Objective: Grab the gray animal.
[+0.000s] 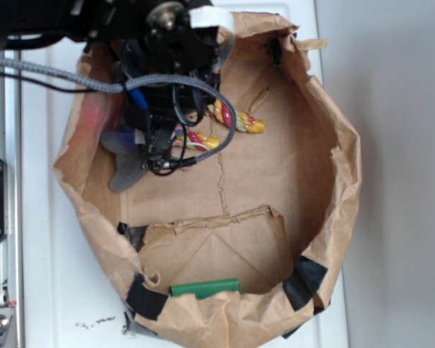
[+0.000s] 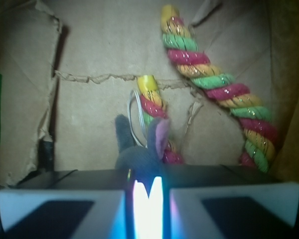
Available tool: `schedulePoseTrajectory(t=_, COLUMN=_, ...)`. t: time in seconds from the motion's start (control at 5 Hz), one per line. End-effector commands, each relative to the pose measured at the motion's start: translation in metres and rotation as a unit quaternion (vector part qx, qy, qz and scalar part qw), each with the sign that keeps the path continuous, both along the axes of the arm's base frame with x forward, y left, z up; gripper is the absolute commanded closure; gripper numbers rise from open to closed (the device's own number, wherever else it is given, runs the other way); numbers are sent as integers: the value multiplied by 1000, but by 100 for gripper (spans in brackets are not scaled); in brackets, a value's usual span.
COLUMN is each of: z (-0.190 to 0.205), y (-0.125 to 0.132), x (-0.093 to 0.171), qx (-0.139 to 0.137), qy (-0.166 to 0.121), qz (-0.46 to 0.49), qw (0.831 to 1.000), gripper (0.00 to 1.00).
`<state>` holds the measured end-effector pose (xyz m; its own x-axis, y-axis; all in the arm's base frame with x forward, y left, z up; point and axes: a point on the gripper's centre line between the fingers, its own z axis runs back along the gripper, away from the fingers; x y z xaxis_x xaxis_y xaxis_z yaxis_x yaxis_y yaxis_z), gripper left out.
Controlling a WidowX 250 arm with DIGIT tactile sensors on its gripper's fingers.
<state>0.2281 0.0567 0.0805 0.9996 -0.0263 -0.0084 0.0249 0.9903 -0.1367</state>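
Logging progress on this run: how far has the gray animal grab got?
Done: the gripper is down inside the paper bag, at the gray animal, beside the rope toy. In hand: its fingers sit close together around the plush, seemingly pinching it. Left: confirming the hold and lifting it; the green cylinder lies untouched.

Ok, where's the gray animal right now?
In the exterior view, the gray animal lies in the upper left of the paper bag, under the hand, just left of the rope toy.

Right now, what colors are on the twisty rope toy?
Red, yellow and green stripes on the rope toy, clearest in the wrist view.
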Motion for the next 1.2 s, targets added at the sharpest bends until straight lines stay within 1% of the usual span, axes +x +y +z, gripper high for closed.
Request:
schedulePoseTrajectory(t=0.0, z=-1, y=8, x=1, qx=38, qy=15, qz=29, qw=999, gripper=0)
schedulePoseTrajectory(t=0.2, z=-14, y=-3, x=-6, qx=64, qy=63, qz=55, qw=994, gripper=0)
schedulePoseTrajectory(t=0.4, z=-27, y=-12, x=-12, qx=67, qy=75, qz=79, qw=992, gripper=0)
schedulePoseTrajectory(t=0.6, z=-34, y=-15, x=-13, qx=64, qy=73, qz=89, qw=991, gripper=0)
schedulePoseTrajectory(t=0.8, z=-57, y=-13, x=-10, qx=79, qy=45, qz=90, qw=992, gripper=0)
schedulePoseTrajectory(t=1.0, z=-76, y=-13, x=-3, qx=93, qy=29, qz=112, qw=989, gripper=100)
